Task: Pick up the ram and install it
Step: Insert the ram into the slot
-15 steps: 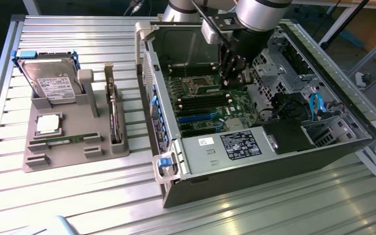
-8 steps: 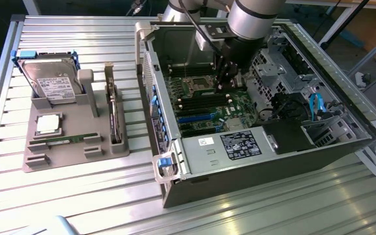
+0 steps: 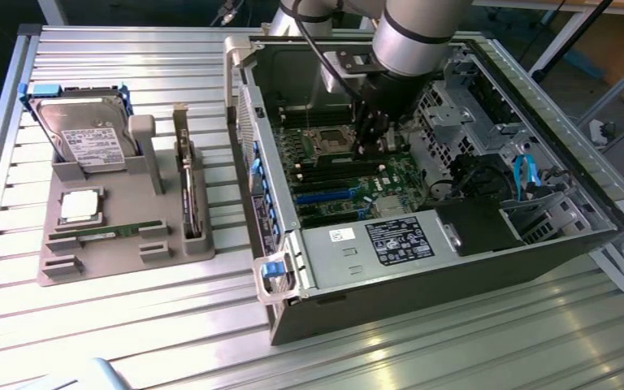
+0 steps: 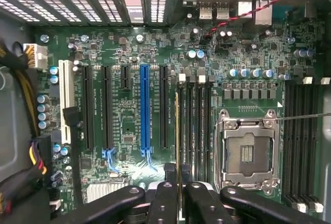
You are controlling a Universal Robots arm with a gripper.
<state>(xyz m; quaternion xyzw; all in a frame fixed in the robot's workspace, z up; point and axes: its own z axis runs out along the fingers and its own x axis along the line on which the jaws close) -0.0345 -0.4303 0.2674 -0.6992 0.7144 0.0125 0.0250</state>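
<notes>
My gripper (image 3: 369,149) is down inside the open computer case (image 3: 529,252), over the motherboard (image 4: 129,53). In the wrist view the gripper (image 4: 178,195) is shut on the ram (image 4: 178,131), a thin green stick seen edge-on. The ram runs along the outermost of the dark memory slots (image 4: 199,125) beside the empty processor socket (image 4: 247,151). Whether it is seated in that slot I cannot tell. A second green ram stick (image 3: 108,231) lies in the grey parts holder (image 3: 62,268) at the exterior view's left.
The holder also carries a hard drive (image 3: 79,134), a square silver processor (image 3: 81,205) and an upright dark expansion card (image 3: 188,191). Inside the case are a blue expansion slot (image 4: 144,105), a power supply (image 3: 399,240), cables (image 3: 523,175) and more memory slots (image 4: 300,131).
</notes>
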